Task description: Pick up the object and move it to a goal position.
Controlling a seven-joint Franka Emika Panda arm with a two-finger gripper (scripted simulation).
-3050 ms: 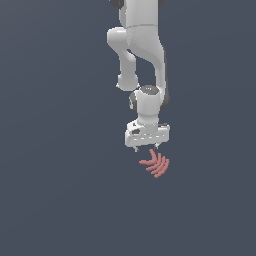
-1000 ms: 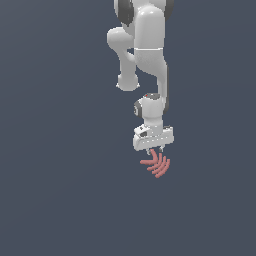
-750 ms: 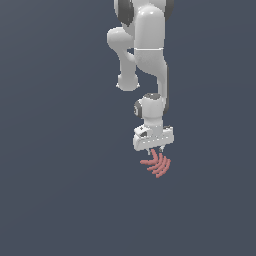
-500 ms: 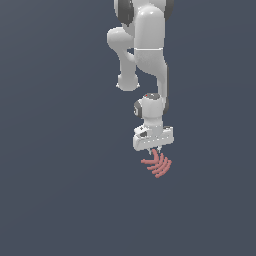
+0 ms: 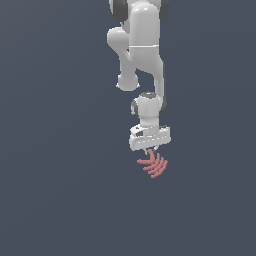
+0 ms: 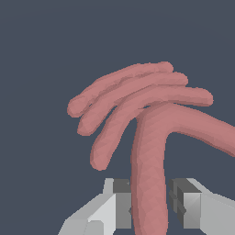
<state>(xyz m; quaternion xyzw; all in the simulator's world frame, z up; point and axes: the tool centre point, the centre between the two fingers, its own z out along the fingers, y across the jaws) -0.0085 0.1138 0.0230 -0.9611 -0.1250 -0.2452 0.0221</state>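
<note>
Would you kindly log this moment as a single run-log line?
phase: carry | gripper: jaws either side of stem | pink fan object: directly below gripper | goal: not visible

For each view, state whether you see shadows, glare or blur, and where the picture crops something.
Exterior view: flat, even light, no cast shadow under the pink object, edges slightly soft. Wrist view: sharp, no glare; the object fills the frame, cropped at two edges, between the gripper fingers.

Exterior: pincer (image 5: 149,150) fingertips too small to resolve. Wrist: fan (image 6: 147,119) stem and one rib cut by frame edges.
</note>
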